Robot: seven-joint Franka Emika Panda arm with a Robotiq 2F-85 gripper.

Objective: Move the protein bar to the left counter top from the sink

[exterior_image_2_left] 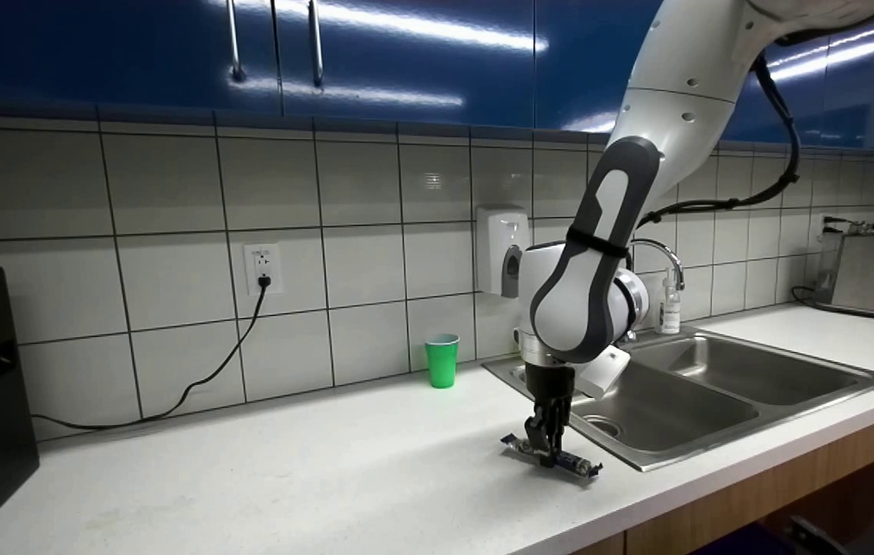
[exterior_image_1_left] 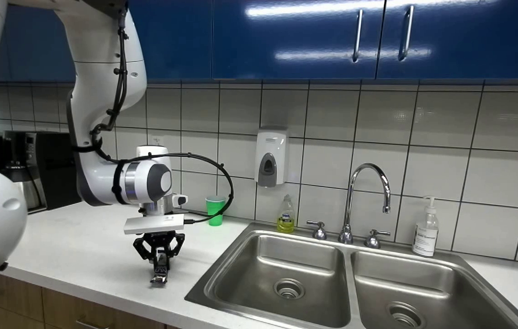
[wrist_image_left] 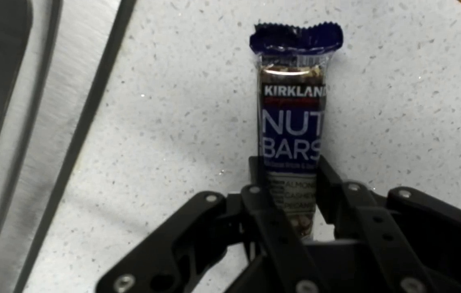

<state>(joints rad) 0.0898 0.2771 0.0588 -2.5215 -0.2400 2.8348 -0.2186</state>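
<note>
Off-white speckled counter top (exterior_image_2_left: 252, 478) spreads across the lower left of an exterior view, a double-basin stainless steel sink (exterior_image_2_left: 762, 415) at right. Beside the sink, right of the frame's lower middle, a black two-finger gripper (exterior_image_2_left: 549, 456) pinches the slim dark-blue wrapped nut bar (wrist_image_left: 291, 126), on or just above the counter top; I cannot tell which. Leaving the sink looks done; only release and withdrawal seem left.
</note>
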